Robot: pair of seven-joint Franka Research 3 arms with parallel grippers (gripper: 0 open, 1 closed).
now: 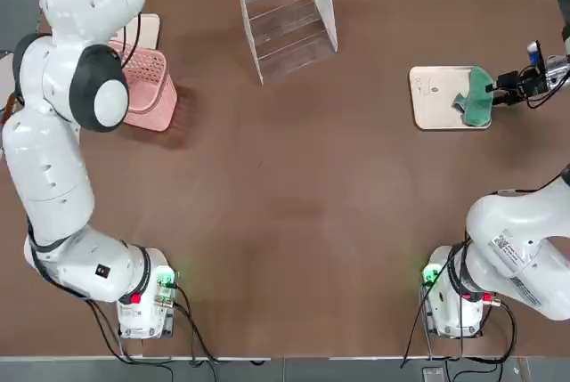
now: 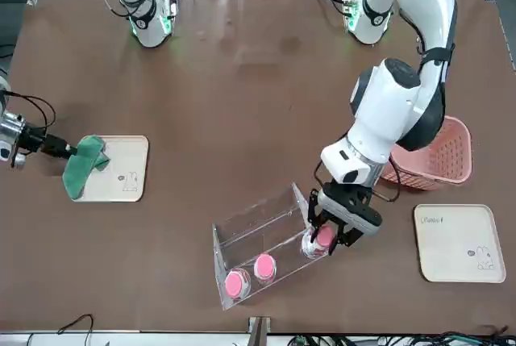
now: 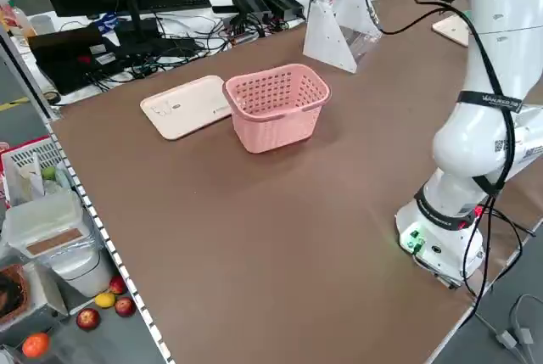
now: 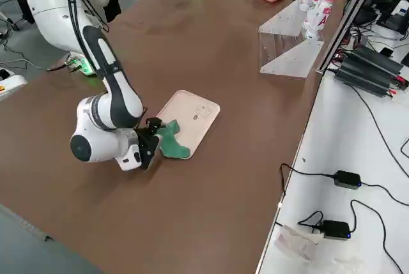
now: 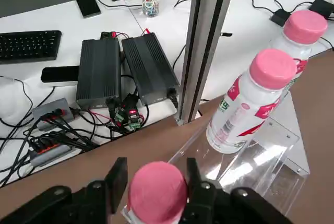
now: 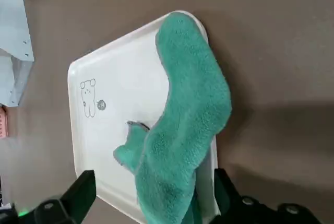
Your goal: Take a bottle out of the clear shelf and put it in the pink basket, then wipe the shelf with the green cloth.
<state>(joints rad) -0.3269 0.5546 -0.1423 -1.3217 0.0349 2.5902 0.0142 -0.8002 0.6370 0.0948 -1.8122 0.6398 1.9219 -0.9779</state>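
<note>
From above, the clear shelf [image 1: 289, 36] is far off, right of the pink basket [image 1: 157, 117]. Close up, the left gripper [image 5: 157, 162] is open around the shelf's left bottle [image 5: 157, 193]; I can't tell if they touch. The open right gripper [image 6: 154, 174] is by the green cloth [image 6: 182, 119], on the right tray [image 6: 115, 93].

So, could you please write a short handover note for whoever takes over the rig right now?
Left gripper: at the clear shelf, fingers apart on either side of the pink cap of an end bottle; no firm grip shows.
Right gripper: open, over the green cloth, which lies partly on the cream tray.
Things: three bottles stand in the clear shelf, that one included; pink basket on the left arm's side.
Done: no bottle in the basket yet.
Left: grip and move the bottle to the basket, pick up the cloth, wipe the shelf.
</note>
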